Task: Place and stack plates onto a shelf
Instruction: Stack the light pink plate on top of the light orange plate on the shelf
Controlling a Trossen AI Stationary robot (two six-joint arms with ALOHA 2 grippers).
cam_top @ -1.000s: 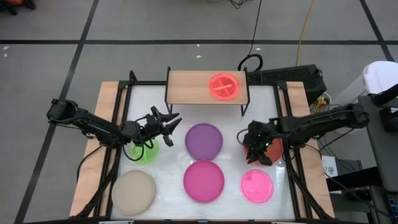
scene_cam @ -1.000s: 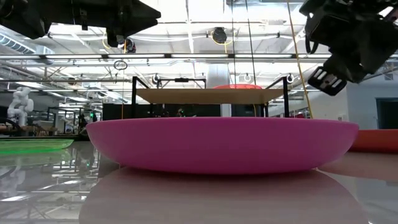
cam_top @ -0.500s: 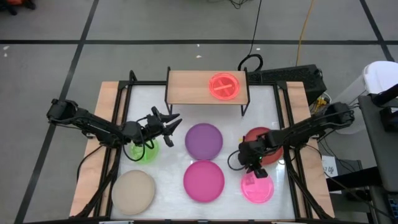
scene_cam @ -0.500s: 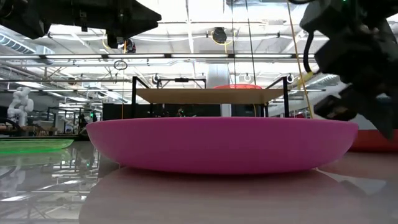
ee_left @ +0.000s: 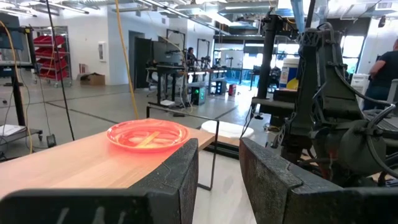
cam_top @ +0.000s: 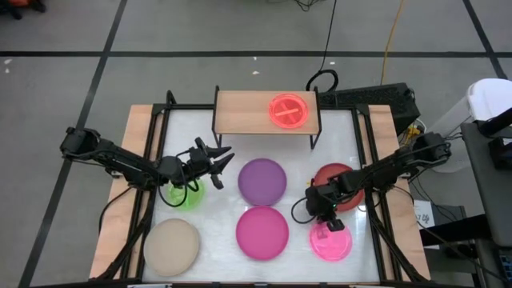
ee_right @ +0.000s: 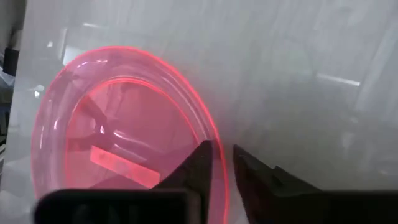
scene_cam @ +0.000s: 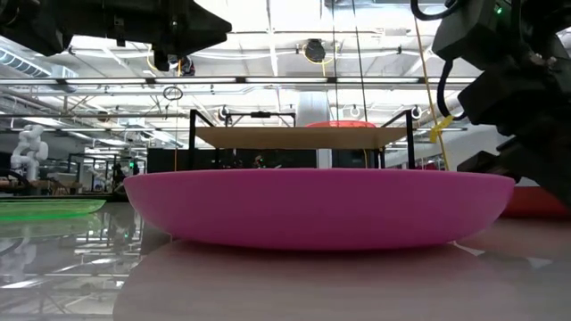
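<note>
The shelf [cam_top: 267, 113] stands at the table's far edge, well apart from the translucent pink plate [cam_top: 331, 241] lying flat at the near right. The right gripper [cam_top: 329, 225] hangs over that plate's far rim, one finger inside it and one outside, narrowly parted. The left gripper [cam_top: 218, 157] waits beside the green plate [cam_top: 186, 196], fingers apart and empty

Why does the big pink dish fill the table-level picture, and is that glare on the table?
In the low view the magenta plate sits right before the lens, so it looms and hides most plates behind it; the glossy table mirrors the ceiling lights. In the right wrist view the pink plate glows brightly, with pale streaks of reflected light on the white surface beside it. The high view is evenly lit.
</note>
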